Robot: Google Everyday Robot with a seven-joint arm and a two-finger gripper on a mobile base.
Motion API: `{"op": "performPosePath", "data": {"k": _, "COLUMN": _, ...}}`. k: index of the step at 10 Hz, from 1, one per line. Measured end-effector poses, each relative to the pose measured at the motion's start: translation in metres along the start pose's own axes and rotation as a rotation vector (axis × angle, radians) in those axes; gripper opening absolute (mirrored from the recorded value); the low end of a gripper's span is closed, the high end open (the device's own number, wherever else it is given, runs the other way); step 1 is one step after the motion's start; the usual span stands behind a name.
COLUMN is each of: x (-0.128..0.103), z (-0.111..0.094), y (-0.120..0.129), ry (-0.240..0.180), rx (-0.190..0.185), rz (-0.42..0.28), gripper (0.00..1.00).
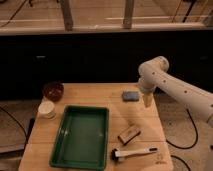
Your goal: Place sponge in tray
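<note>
The blue-grey sponge (131,95) lies flat on the wooden table (95,97) near its far right corner. My gripper (146,101) hangs fingers-down from the white arm, just to the right of the sponge and apart from it. It is open, with nothing between its fingers. The large dark green tray (81,136) sits at the front left of the table with nothing in it, well to the left of and nearer than the sponge.
A dark red bowl (52,91) and a white cup (46,109) stand at the table's left. A brown block (129,134) and a white-handled brush (134,152) lie right of the tray. A dark wall rises behind the table.
</note>
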Motion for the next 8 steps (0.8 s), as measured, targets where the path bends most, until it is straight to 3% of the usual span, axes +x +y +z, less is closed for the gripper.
{"op": "performPosePath", "data": {"k": 8, "x": -0.01, "z": 0.018, "y": -0.01, "ry": -0.028, "rx": -0.005, "rz": -0.07, "gripper": 0.8}}
